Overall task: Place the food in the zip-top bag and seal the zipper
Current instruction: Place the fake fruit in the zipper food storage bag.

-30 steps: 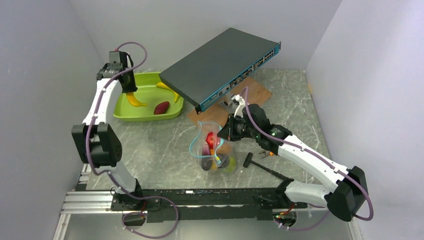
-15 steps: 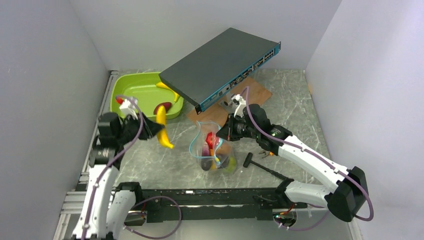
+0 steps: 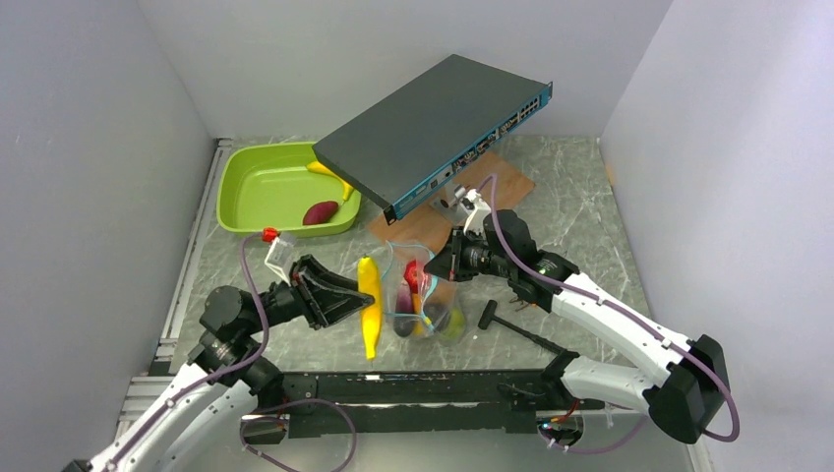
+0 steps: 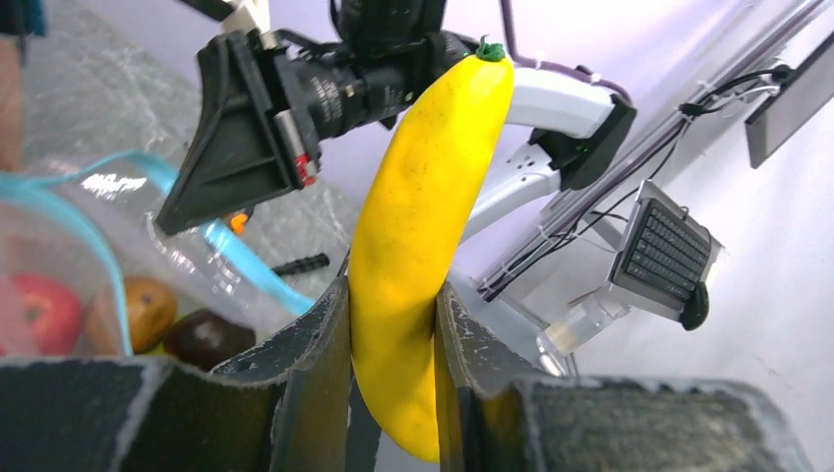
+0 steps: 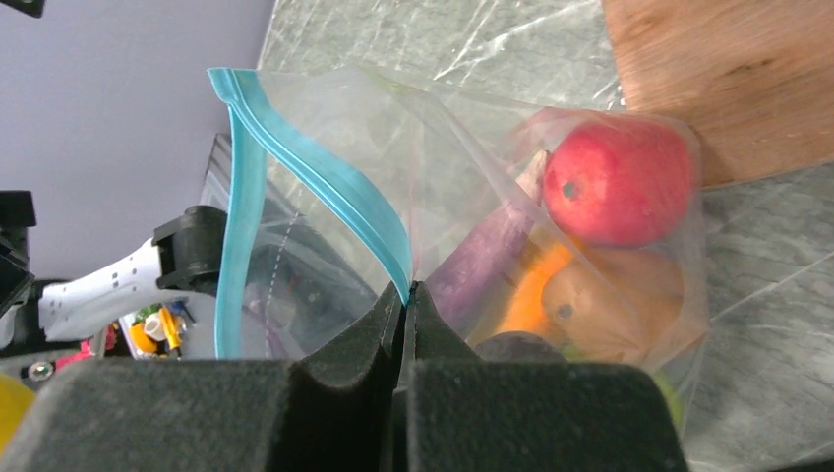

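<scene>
1. Your left gripper (image 3: 356,298) is clamped on the long glossy yellow toy banana (image 3: 369,307), about at its middle. In the top view the clear crinkly zip-top bag (image 3: 425,313) stands just beside the banana, at its 3 o'clock.
2. Your right gripper (image 3: 440,265) is pressed together on the bag's mouth edge, pinching the thin teal zipper strip (image 5: 325,172), so the mouth stands open.
3. To do this step well, I think you should bring one end of the banana over the opening and lower it along the free lip. Do not push on the pinched edge, or the bag may fold.
4. Let go only when most of the banana is inside.
5. The right wrist view shows the contents clearly: a red apple (image 5: 620,182), a purple eggplant (image 5: 482,258) and an orange fruit (image 5: 610,295).
6. The left wrist view shows both fingers (image 4: 315,344) flat on the banana's sides.
7. Only the top view shows the lime-green tray (image 3: 246,187) at 11 o'clock from the bag. A dark-red piece (image 3: 320,211) and another yellow banana (image 3: 329,173) lie in it.
</scene>
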Robot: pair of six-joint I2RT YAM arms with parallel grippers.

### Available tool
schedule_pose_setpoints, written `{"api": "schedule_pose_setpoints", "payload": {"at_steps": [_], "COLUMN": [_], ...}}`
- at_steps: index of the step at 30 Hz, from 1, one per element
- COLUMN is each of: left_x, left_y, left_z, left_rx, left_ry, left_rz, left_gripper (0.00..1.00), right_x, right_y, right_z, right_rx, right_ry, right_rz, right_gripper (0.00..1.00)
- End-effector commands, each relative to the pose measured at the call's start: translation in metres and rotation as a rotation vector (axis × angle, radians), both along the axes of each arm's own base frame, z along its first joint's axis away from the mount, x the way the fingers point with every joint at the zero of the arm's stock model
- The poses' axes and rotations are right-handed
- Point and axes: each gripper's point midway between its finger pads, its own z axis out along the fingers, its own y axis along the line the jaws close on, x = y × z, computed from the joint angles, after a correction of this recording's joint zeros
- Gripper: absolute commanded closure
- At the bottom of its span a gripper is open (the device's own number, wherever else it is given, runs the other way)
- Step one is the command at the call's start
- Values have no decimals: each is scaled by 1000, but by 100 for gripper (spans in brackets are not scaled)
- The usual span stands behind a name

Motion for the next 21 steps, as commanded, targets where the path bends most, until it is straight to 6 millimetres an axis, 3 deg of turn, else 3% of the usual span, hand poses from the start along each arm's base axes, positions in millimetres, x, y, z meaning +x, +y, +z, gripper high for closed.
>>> {"api": "schedule_pose_setpoints", "payload": {"at_steps": [1, 4, 9, 13, 17, 21], "left_x": [14, 22, 46, 60, 71, 77], "left_y": [-10, -21, -34, -38, -27, -35], "left_z": [47, 61, 63, 41, 26, 15], "left_rx": [-136, -171, -172, -104, -110, -59], "left_ry": [-145, -267, -399, -449, -468, -474], "left_rz": [98, 168, 343, 457, 567, 578], "left_gripper": [100, 100, 100, 100, 100, 100], "right_x": [-8, -11, -18, -23, -30, -31], "right_y": [11, 11, 10, 10, 11, 12], "right_z": [29, 34, 44, 52, 59, 58], "right_rx": [97, 118, 158, 189, 226, 224], "right_ry": [-21, -13, 8, 16, 28, 35], "right_rz": [49, 54, 50, 53, 77, 84], "right_gripper": [100, 100, 100, 100, 100, 100]}}
